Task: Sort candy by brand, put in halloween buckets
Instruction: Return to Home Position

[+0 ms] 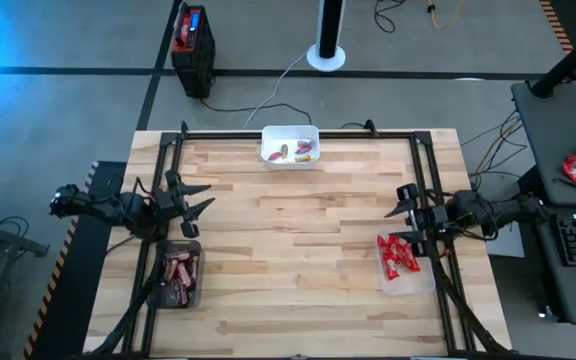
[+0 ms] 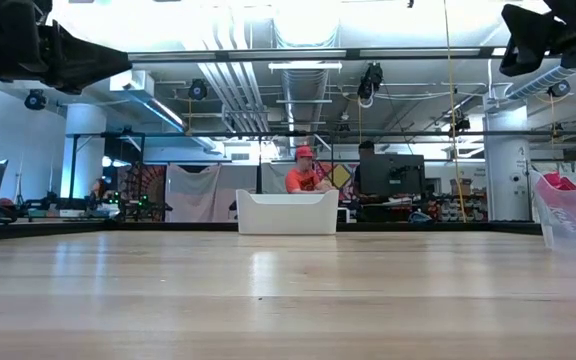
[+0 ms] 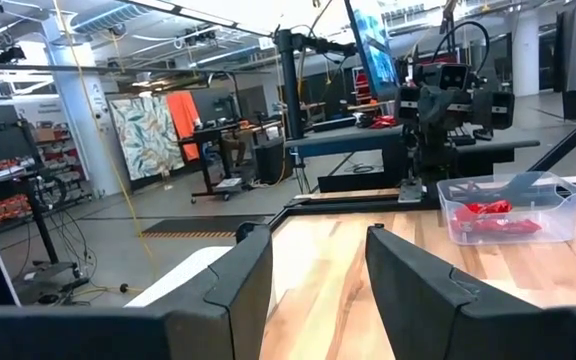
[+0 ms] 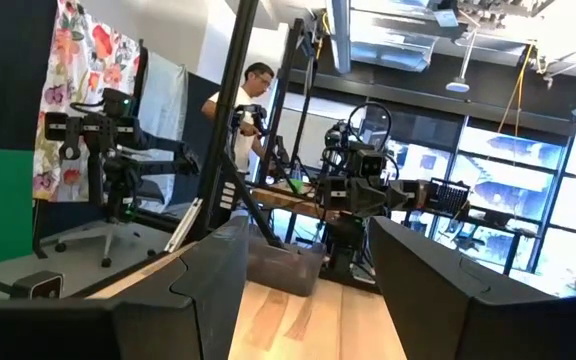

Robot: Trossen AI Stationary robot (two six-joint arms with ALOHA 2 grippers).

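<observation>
Brown candy point(image 1: 179, 275) lay heaped in the dark grey bin point(image 1: 160, 290) at the near left of the bench point(image 1: 298, 260), red candy point(image 1: 398, 256) in the clear bin point(image 1: 408, 288) at the near right, and a few yellow and purple pieces point(image 1: 293, 151) in the white bin point(image 1: 266, 140) at the far middle. No loose piece showed on the boards between them, so the sorting looked finished. Such wrapped bars would likely be light, fairly stiff inside and slick in their foil, best pinched across the narrow width at mid-length, not by the crimped ends. The left end effector point(image 1: 204, 197) hung just beyond the far end of the dark grey bin, fingers spread and holding nothing. The right end effector point(image 1: 398, 202) hung just beyond the far end of the clear bin, likewise released and bare. Only the high view showed what each bin contained. The low view gave just the bins' walls and the red candy in the clear one, the white bin point(image 2: 287, 212) centred, with a person point(image 2: 306, 175) in the room behind it. The left wrist view looked across to the clear bin point(image 3: 513, 205) and its red candy. The right wrist view caught the dark grey bin point(image 4: 283, 265) from the side, contents hidden.
</observation>
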